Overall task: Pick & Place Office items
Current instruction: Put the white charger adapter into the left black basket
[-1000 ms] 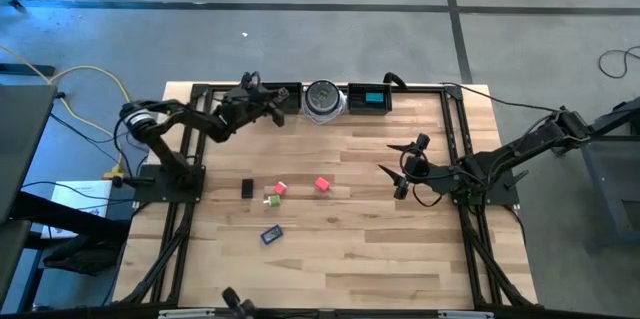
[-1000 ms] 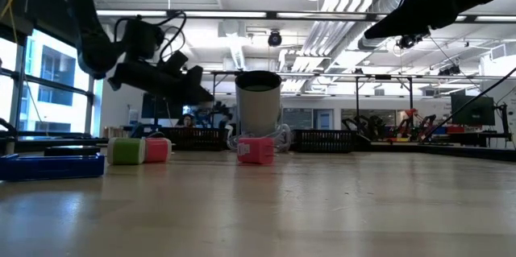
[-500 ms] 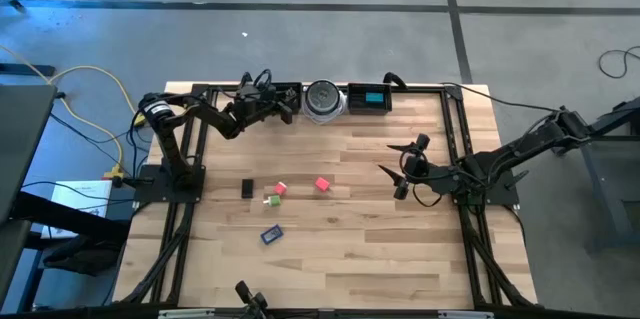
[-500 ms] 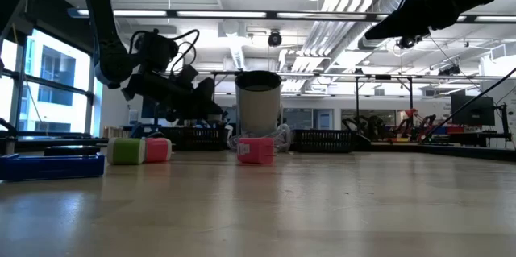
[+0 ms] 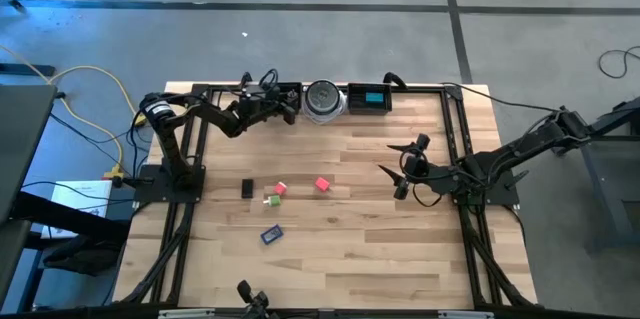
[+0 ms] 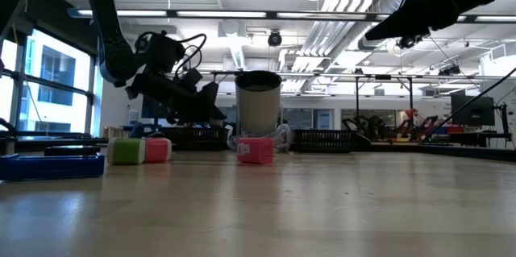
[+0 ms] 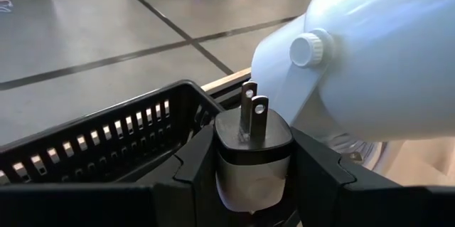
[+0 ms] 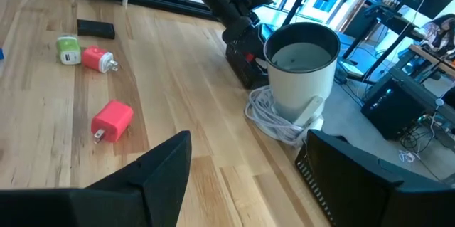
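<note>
Now a plug (image 7: 253,141) is held tight by the left gripper (image 7: 254,157) beside the cup (image 6: 258,101), which could be bumped and tipped.

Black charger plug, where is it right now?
Clamped in the left gripper, prongs pointing outward, held over the black tray at the table's far edge, just left of the white cup in the high view.

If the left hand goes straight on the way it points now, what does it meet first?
Probably the round white cup: the left hand, holding a black plug adapter, points at its wall just beyond the black slotted tray.
</note>
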`<state>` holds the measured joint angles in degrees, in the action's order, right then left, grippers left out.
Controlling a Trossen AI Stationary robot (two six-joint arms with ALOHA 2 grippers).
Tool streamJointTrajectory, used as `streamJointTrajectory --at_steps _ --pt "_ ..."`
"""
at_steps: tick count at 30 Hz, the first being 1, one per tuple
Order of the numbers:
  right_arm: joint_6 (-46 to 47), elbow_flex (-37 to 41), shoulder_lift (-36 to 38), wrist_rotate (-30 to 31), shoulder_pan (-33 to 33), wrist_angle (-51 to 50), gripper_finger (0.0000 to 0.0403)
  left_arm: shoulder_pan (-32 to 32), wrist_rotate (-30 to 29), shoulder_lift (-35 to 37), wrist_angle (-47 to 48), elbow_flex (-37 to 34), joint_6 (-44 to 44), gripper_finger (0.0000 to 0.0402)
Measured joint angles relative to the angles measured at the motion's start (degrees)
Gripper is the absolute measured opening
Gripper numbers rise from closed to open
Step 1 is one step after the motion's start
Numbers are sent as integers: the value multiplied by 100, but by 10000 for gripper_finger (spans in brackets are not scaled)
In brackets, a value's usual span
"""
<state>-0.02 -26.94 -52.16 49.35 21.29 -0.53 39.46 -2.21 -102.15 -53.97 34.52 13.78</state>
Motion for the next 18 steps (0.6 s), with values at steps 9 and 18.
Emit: streamJointTrajectory --at_steps 9,18 --pt "25 2 0 -1 25 -29 265 1 -12 0 187 0 0 151" --pt "27 2 0 -1 25 -36 265 1 -15 0 168 -2 -2 156"
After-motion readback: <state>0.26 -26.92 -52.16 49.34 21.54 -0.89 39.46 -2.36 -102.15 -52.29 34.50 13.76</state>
